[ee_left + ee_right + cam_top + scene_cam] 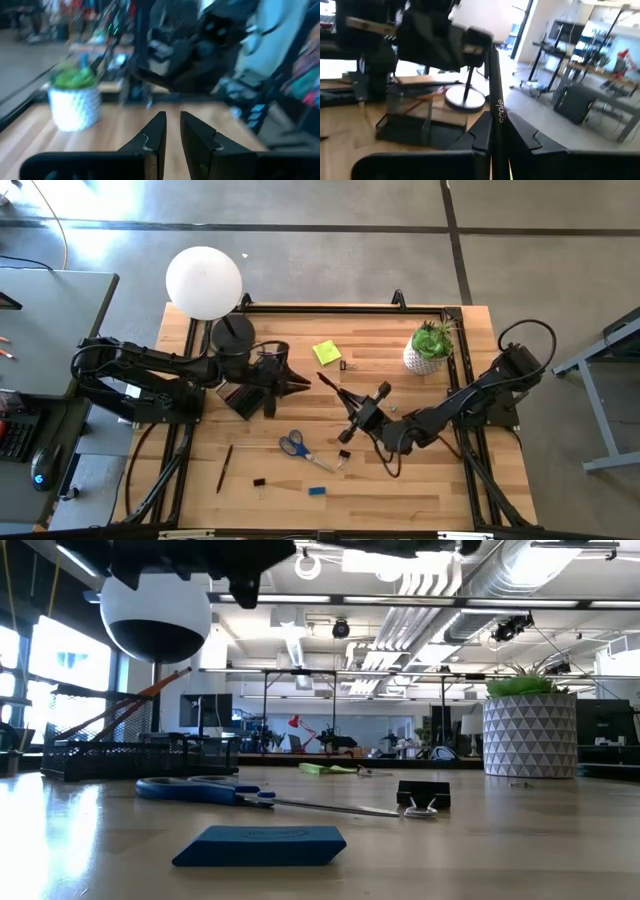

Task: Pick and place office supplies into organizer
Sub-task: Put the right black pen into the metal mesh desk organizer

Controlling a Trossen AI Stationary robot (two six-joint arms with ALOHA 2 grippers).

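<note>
I am pinching a dark pen (496, 107) in my right pincer (352, 408) at frame centre; light, stiff, slippery, so I am gripping mid-barrel.

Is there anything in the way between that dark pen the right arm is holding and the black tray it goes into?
Nothing on the table blocks it. The right end effector grips the thin dark pen; only the left end effector hangs beside the black mesh organizer tray.
</note>
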